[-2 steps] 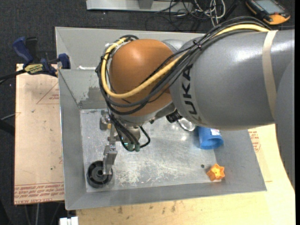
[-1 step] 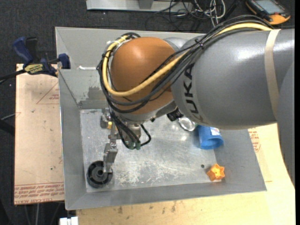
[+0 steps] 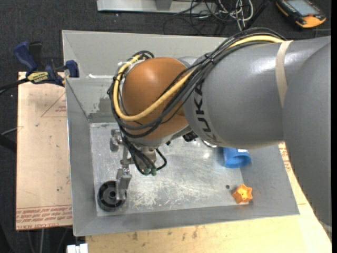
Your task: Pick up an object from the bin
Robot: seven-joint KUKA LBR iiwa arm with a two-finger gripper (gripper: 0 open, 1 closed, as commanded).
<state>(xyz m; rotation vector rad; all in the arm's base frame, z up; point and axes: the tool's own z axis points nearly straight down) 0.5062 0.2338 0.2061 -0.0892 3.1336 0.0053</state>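
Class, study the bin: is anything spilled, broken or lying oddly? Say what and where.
Nothing stands out. The black round part lies flat in the near-left corner beside the gripper, a small orange piece sits near the right, and a blue thing is half hidden under the arm. The bin floor is only scuffed.

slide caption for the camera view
Gripper beside black round part in the bin corner; blue piece, orange piece apart.

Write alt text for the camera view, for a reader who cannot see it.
A grey robot arm with an orange wrist cover reaches from the right into a grey metal bin, its gripper low beside a black round part in the bin's lower left corner. A blue object and a small orange piece lie farther right.
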